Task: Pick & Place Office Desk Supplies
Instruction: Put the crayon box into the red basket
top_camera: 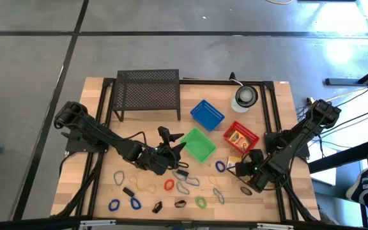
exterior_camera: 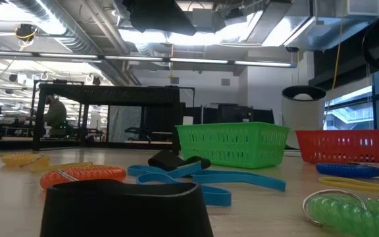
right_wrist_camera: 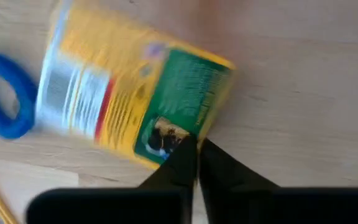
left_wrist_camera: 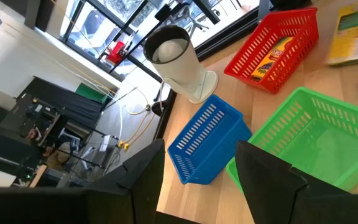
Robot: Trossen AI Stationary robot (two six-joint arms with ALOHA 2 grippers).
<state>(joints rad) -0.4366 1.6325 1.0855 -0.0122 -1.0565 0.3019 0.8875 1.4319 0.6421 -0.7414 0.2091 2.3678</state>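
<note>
A yellow packet with a green printed end lies flat on the wooden table, near its right side. My right gripper points down at it, shut on that green end; in the high view this gripper stands right beside the packet. A blue loop lies close to the packet. My left gripper hangs open in the air by the green basket, touching nothing. Coloured loops and black clips lie scattered along the near part of the table. My right gripper pinches the yellow packet at the edge of its green end, close to a corner, between its two fingertips. The fingers come from above, pointing down. The rest of the packet lies flat on the table.
A red basket holds another yellow packet. A blue basket stands behind the green one. The black mesh rack stands at the far left, and a round white and grey object at the far right.
</note>
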